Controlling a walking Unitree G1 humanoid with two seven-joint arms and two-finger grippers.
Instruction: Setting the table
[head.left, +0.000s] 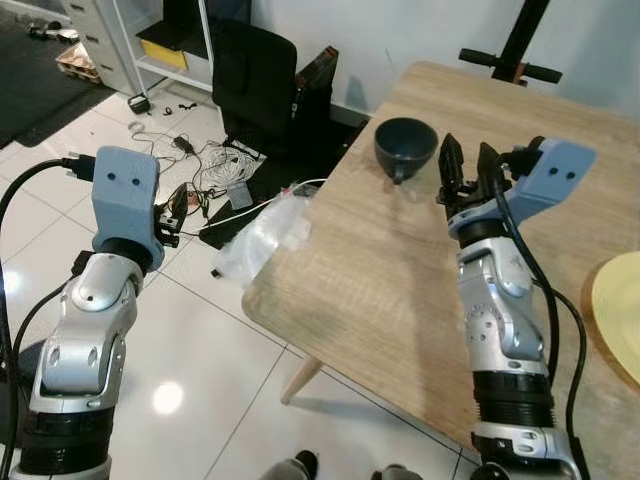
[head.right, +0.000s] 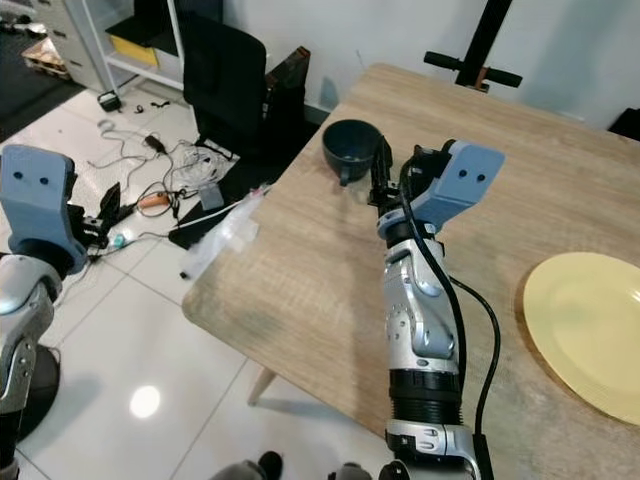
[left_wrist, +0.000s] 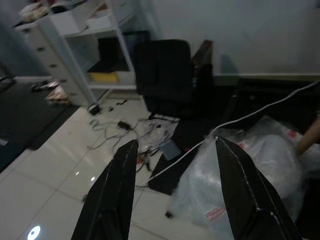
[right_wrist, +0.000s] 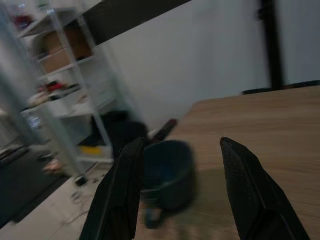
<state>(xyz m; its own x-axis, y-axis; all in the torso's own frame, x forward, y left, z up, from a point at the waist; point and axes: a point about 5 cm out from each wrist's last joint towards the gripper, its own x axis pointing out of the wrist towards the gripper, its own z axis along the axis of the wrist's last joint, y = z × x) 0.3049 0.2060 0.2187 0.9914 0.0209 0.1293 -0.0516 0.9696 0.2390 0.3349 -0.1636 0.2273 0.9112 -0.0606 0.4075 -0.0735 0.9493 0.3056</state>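
On the table (head.left: 380, 280) the cup (head.left: 404, 146) sits at ten o'clock, just beyond the spread right gripper (head.left: 466, 168), plate (head.right: 590, 325) at four o'clock, spread left gripper (left_wrist: 175, 190) over floor clutter

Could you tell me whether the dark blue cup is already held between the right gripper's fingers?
No, the right gripper is open, and the dark blue cup stands on the wooden table beyond its fingertips.

Head eyes downward over table (head.left: 380, 270); right wrist, somewhat blurred, toward cup (right_wrist: 167, 172).
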